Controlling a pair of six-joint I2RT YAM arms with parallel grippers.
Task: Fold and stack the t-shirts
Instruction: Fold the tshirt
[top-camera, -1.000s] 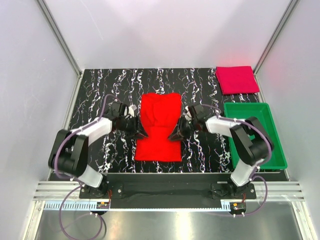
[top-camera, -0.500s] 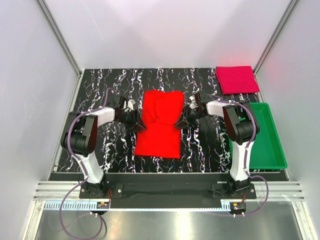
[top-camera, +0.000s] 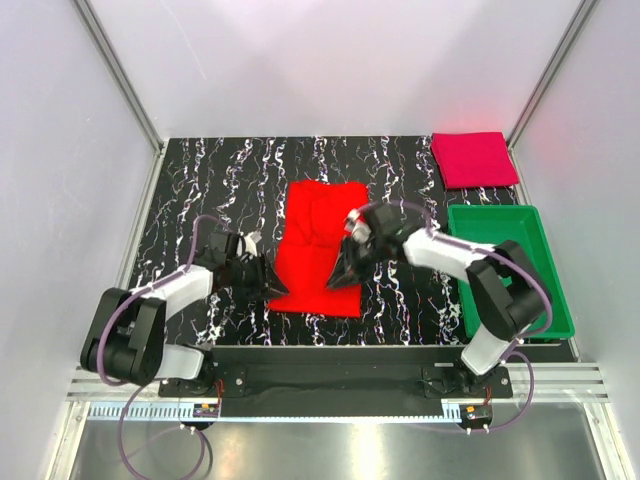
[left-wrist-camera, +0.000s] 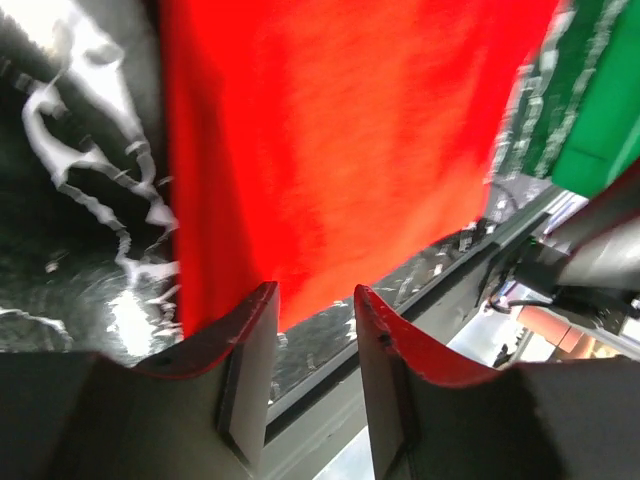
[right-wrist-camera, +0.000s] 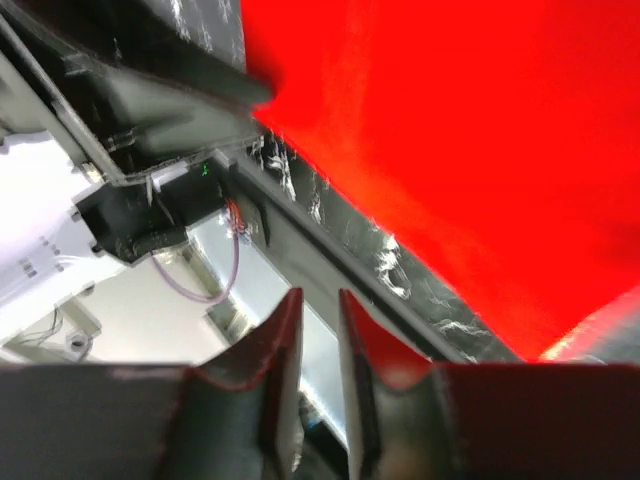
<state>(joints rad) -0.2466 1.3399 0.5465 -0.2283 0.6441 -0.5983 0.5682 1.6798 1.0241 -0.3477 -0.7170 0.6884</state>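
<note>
A bright red t-shirt (top-camera: 318, 240) lies flat in the middle of the black marbled table (top-camera: 200, 190). A darker crimson t-shirt (top-camera: 474, 158) lies folded at the far right corner. My left gripper (top-camera: 270, 289) is low at the red t-shirt's near left corner. In the left wrist view the left gripper (left-wrist-camera: 315, 310) is open and empty, with the red t-shirt (left-wrist-camera: 330, 130) just beyond its tips. My right gripper (top-camera: 339, 281) sits over the shirt's near right part. In the right wrist view the right gripper (right-wrist-camera: 318, 312) shows a narrow empty gap, with the red t-shirt (right-wrist-camera: 450, 120) beside it.
A green plastic tray (top-camera: 556, 300) stands at the right side of the table, also seen as the green tray (left-wrist-camera: 600, 110) in the left wrist view. The table's front rail (top-camera: 340, 355) runs close behind both grippers. White walls enclose the left, far and right sides.
Both grippers moved from the shirt's middle sides toward its near edge. The right gripper now sits over the cloth. The left jaws have narrowed slightly.
</note>
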